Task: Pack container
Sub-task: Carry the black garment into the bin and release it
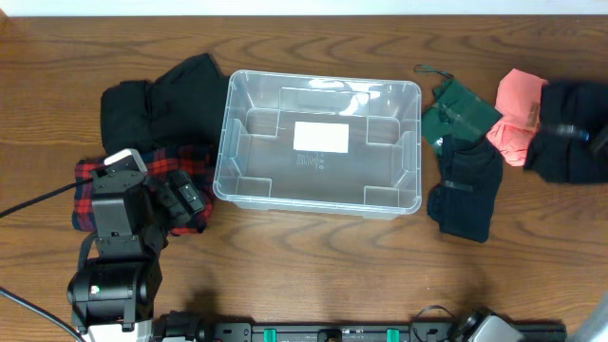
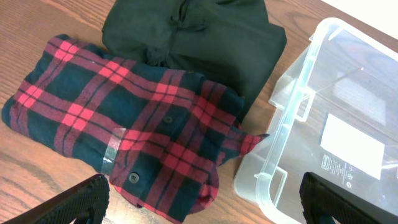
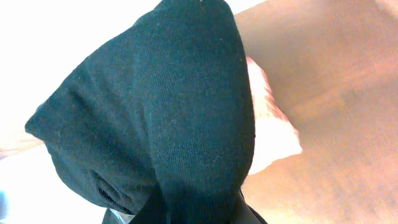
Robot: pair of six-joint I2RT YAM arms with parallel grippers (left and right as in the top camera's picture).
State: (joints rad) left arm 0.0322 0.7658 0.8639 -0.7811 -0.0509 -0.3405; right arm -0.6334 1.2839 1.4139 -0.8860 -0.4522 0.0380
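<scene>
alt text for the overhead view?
An empty clear plastic container sits centred on a wooden table. To its left lie a folded black garment and a red plaid shirt, with the left gripper above the shirt. To its right are a dark green cloth, a black cloth, a coral cloth and a blurred black bundle.

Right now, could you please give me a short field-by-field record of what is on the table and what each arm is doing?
bin: centre of table, clear, nothing inside
left of bin: folded plaid shirt, black top behind it
right of bin: green cloth, dark cloth, pink cloth
left pincer: open, holding nothing, above the plaid shirt's edge beside the bin
right pincer: shut on black cloth, right of the pink cloth
packed so far: nothing
</scene>
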